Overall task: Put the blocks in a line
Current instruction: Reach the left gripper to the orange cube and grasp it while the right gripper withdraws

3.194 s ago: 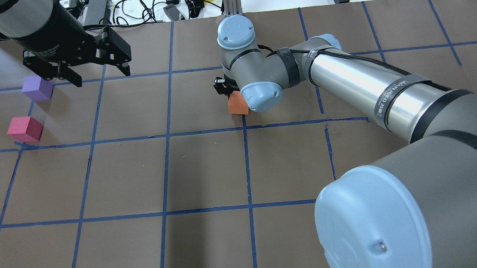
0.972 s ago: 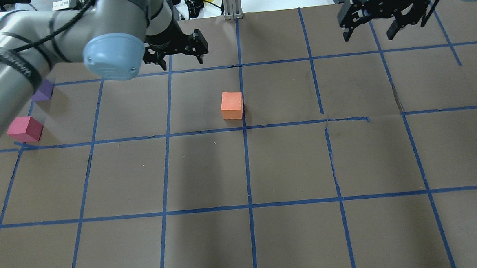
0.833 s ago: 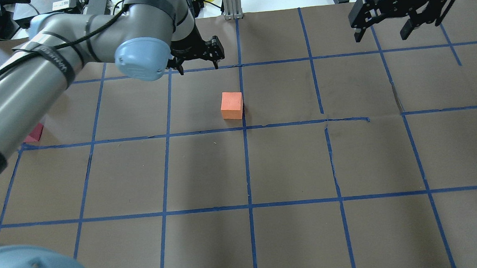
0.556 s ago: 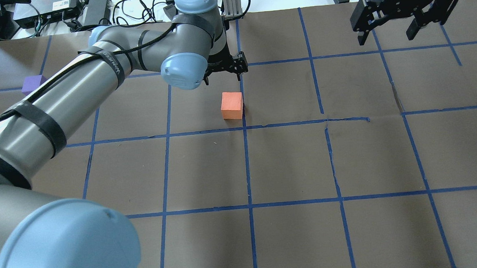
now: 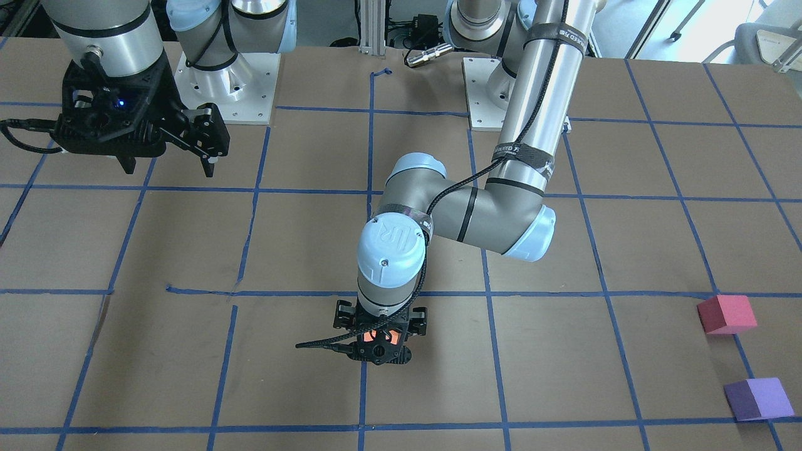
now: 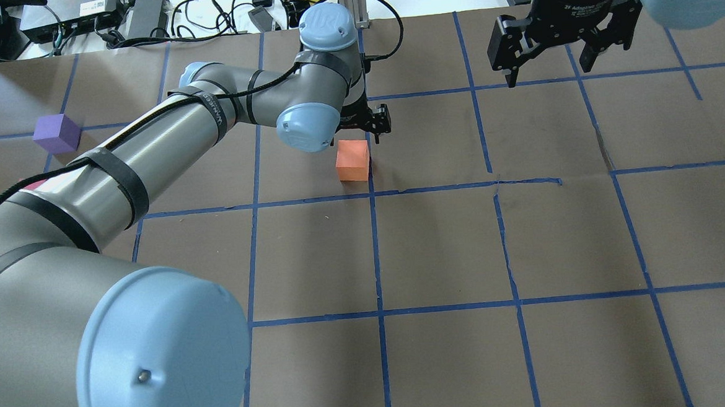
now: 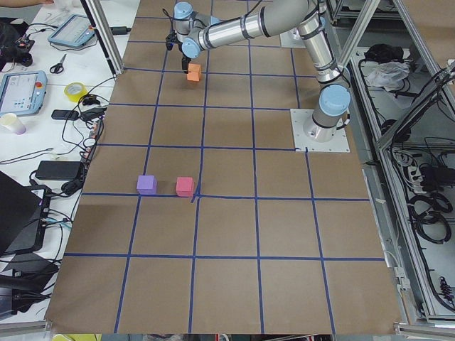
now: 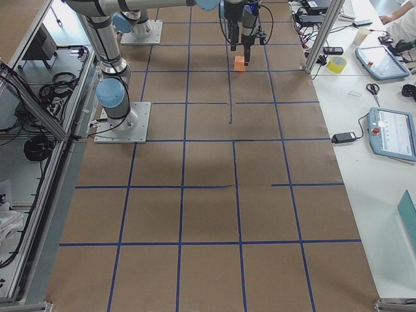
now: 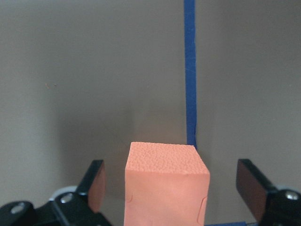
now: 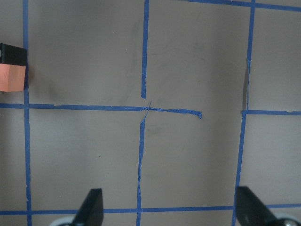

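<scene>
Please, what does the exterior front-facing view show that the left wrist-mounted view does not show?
Only the front-facing view shows the pinkish-red block, the purple block and the right end effector, which is open. Only the wrist view shows the clear gaps between the orange block and the fingers on both sides. Both show the left end effector, open around the orange block; the front-facing view mostly hides that block.

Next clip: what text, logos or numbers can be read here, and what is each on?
"UR": logo on the blue joint cap of the left arm.
No readable text on the black housing above the right gripper.
White lettering on the left arm's black straps: too blurred to read.
Tablet screens on the side bench: too small to read.
</scene>
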Robot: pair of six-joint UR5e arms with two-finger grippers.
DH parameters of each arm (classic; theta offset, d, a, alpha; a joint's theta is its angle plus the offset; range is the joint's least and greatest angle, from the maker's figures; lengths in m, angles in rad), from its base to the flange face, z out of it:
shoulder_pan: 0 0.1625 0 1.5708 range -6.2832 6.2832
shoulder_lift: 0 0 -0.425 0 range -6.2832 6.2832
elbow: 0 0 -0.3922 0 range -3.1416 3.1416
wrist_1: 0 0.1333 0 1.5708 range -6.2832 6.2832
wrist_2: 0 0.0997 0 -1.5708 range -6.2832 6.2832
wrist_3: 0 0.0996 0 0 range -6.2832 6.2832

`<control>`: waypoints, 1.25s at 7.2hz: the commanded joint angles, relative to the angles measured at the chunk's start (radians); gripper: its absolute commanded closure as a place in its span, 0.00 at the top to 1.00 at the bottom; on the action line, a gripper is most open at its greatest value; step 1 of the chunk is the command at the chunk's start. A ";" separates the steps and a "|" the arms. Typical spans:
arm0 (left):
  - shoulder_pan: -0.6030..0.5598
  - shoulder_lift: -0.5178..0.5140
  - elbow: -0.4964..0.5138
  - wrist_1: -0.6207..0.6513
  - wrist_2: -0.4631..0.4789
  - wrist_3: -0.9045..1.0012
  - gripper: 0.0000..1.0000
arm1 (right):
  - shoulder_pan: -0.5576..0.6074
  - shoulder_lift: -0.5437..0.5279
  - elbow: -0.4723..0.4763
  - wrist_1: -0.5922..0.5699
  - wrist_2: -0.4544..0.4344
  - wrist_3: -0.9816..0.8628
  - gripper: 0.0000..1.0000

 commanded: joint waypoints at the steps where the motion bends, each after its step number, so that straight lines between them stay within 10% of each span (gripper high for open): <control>1: -0.001 -0.001 -0.008 -0.040 0.001 0.019 1.00 | -0.011 0.004 0.004 -0.001 0.032 -0.001 1.00; 4: -0.001 0.007 -0.046 -0.043 0.010 0.011 0.89 | -0.012 0.002 0.046 -0.049 0.049 -0.002 0.92; 7: -0.001 0.013 -0.052 -0.038 0.025 -0.036 0.24 | -0.014 -0.002 0.063 -0.084 0.078 -0.007 0.93; 9: 0.004 0.057 -0.046 -0.038 0.039 -0.073 0.20 | -0.015 0.003 0.063 -0.092 0.081 -0.016 0.93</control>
